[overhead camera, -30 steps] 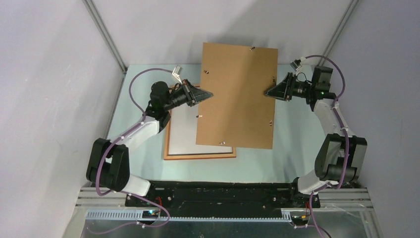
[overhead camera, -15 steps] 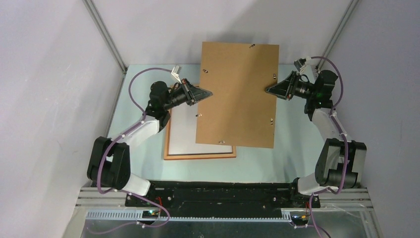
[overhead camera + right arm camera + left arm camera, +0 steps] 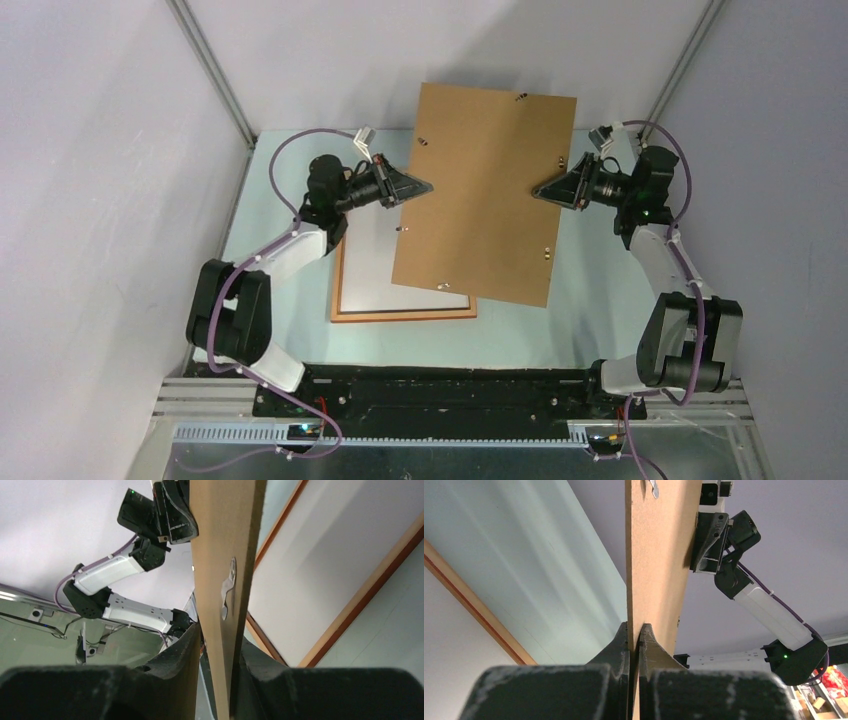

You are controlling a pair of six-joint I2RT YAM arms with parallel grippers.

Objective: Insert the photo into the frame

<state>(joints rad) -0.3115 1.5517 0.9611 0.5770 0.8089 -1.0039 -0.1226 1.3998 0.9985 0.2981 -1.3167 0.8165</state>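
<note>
The photo (image 3: pixel 366 268) is seen as a white sheet lying inside the frame (image 3: pixel 400 316), and is taken to be face down with its reverse up; its right part is hidden. The frame lies flat on the surface (image 3: pixel 590 300). Above the frame's right part the backing board (image 3: pixel 485 190) is held raised and is turned slightly against the frame's sides. The board's left edge is pinched between the fingers of the left gripper (image 3: pixel 428 187), which are pressed onto it. Its right edge is straddled by the fingers of the right gripper (image 3: pixel 537 189); whether they press on it cannot be told. The step in hand is judged to be the laying of the board over the photo. If the right grip is loose, the board could swing on the left pinch or drop. If it is lowered askew, a corner could land on the frame's rail, or the photo could be pushed out of place by a clip (image 3: pixel 227 587).
</note>
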